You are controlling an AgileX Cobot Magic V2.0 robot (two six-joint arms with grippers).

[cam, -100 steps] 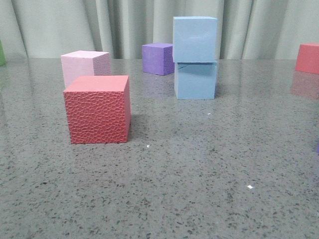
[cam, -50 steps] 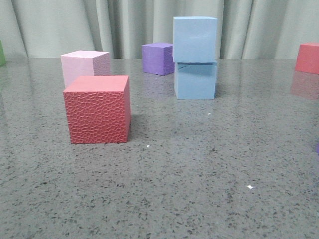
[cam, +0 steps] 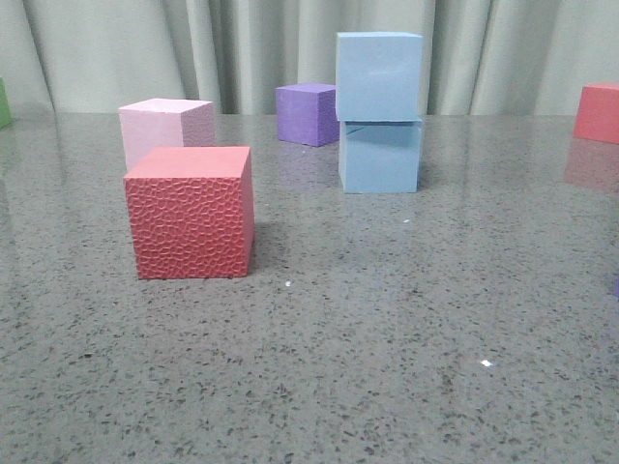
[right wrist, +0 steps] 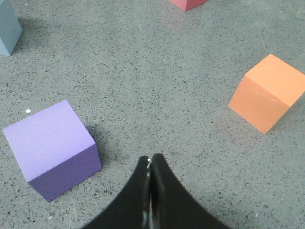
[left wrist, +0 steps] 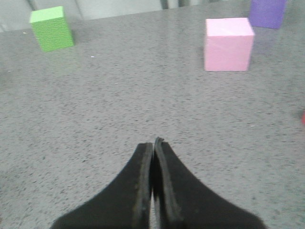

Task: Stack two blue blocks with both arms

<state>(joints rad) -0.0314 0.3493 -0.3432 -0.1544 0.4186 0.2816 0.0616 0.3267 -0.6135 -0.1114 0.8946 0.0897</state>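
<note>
Two pale sky-blue blocks stand stacked at the back middle of the table in the front view: the upper block [cam: 378, 76] rests squarely on the lower block [cam: 380, 156]. A corner of a blue block [right wrist: 8, 27] shows in the right wrist view. Neither gripper shows in the front view. My left gripper [left wrist: 153, 143] is shut and empty above bare table. My right gripper [right wrist: 151, 159] is shut and empty above bare table, beside a purple cube [right wrist: 51, 148].
A textured red cube [cam: 191, 212] stands front left, a pink cube [cam: 164, 130] behind it, a purple cube [cam: 307, 113] beside the stack, a red cube [cam: 597, 111] far right. A green cube [left wrist: 51, 28] shows in the left wrist view, an orange cube [right wrist: 266, 92] in the right.
</note>
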